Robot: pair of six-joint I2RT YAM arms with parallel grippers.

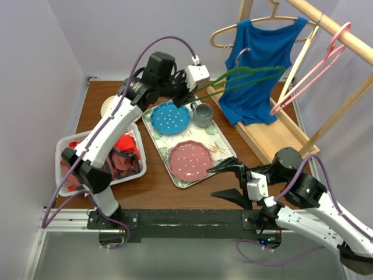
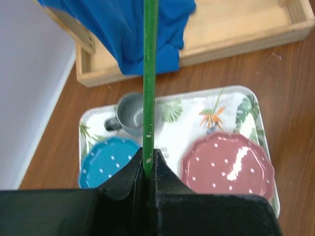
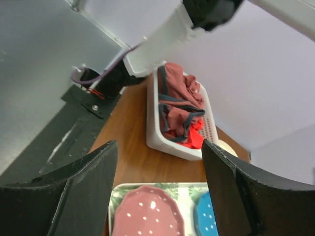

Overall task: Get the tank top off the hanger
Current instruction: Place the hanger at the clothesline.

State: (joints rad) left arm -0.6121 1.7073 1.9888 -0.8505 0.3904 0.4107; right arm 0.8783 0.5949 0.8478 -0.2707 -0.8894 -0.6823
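While the right tool (image 1: pixel 213 181) sits raised at the near edge of the desk (image 1: pixel 157 181), with its fingers partly open and nothing between them, the removal step rests with the left arm. The right forearm is held well above the desk surface and points toward the patterned tray (image 1: pixel 218 140). Farther back, the left arm rises beside the laundry basket (image 1: pixel 63 143), bends at the elbow and reaches over the tray. The left tool (image 1: pixel 185 96) is clenched on one end of the green hanger (image 1: pixel 245 79), holding it nearly level. The hanger's far end is in front of the blue tank top (image 1: pixel 259 70), which hangs at the wooden rack (image 1: pixel 274 137) with its hem bunched in the rack base. The green hanger is judged empty. Next, the left tool should draw the hanger clear.
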